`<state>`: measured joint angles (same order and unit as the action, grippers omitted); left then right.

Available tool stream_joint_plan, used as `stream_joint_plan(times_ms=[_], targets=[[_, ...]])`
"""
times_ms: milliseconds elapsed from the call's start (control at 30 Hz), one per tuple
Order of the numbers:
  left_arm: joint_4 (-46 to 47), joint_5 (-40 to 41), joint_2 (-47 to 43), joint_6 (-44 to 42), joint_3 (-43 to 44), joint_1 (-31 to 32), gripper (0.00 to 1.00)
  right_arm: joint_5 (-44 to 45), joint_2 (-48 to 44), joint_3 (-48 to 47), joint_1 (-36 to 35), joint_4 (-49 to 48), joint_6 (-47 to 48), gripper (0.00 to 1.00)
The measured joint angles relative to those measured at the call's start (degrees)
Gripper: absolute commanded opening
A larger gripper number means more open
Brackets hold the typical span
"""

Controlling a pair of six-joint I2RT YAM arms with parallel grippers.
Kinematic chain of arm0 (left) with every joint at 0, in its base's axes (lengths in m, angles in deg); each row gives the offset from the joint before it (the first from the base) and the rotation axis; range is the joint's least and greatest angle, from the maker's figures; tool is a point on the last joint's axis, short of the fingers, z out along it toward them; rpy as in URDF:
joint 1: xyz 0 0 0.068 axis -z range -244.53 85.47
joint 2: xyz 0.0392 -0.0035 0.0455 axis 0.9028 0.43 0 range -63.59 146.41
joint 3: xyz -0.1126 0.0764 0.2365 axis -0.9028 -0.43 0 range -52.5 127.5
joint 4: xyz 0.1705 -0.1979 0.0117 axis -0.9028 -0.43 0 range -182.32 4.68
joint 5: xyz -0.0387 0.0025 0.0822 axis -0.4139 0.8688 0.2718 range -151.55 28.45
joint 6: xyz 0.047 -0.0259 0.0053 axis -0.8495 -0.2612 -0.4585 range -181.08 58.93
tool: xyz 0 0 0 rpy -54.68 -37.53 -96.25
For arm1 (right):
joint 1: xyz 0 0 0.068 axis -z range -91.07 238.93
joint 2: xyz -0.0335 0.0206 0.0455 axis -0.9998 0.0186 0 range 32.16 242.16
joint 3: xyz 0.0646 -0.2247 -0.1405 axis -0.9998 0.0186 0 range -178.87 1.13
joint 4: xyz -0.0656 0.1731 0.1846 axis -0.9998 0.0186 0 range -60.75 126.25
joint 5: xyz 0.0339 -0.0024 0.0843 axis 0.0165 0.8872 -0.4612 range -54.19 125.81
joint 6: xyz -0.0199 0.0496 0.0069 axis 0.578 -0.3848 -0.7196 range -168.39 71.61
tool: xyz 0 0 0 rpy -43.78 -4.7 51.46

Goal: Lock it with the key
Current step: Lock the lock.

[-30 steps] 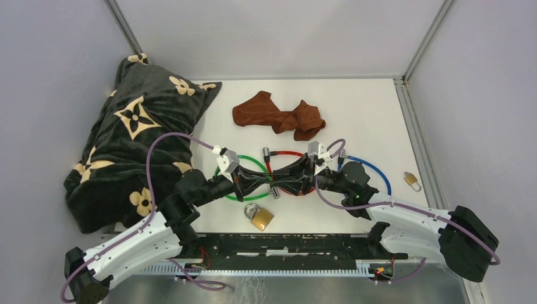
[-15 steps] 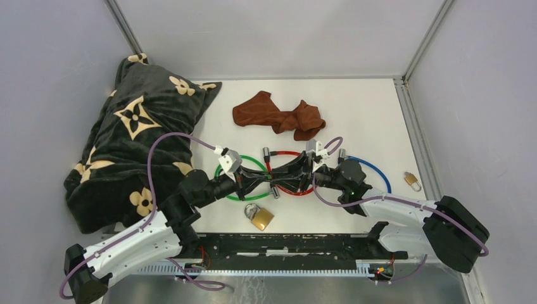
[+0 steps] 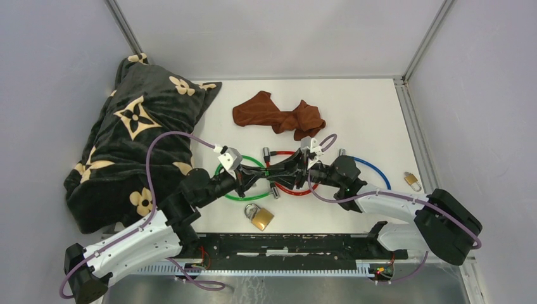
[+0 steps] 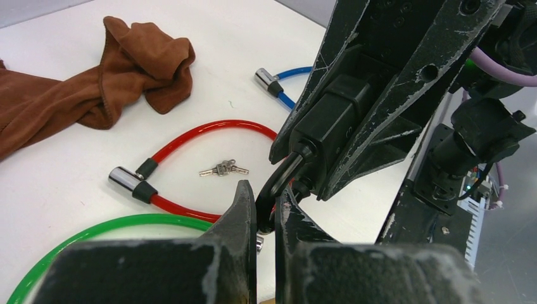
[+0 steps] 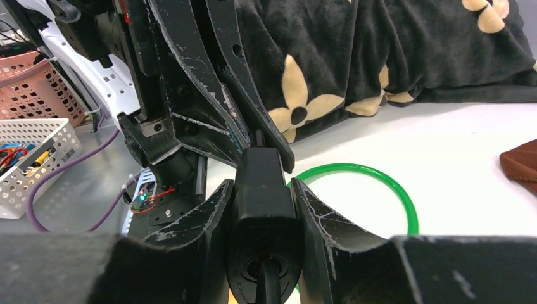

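Two-tool hold: black boxy lock body (image 5: 261, 166) clamped in right tool (image 5: 263, 188), black curved shackle (image 4: 283, 179) pinched in left tool (image 4: 266, 209). Likely seating shackle; next needs small silver keys (image 4: 223, 169) off desk (image 4: 63, 158).

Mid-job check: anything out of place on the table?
Yes: the key bunch lies loose inside the loop of the red cable lock, in neither gripper. The left gripper is shut on the black cable and the right gripper holds the black lock body, so no hand is free for the key.
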<state>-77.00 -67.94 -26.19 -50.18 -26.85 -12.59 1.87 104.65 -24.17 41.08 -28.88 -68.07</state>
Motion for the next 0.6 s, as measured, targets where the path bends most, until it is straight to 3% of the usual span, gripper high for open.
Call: stream_joint_plan(times_ms=[600], targets=[[0.1,6.5,-0.5,-0.6,0.1,0.1,0.02,0.1,2.9,-5.4,0.1,4.5,2.0,0.00]])
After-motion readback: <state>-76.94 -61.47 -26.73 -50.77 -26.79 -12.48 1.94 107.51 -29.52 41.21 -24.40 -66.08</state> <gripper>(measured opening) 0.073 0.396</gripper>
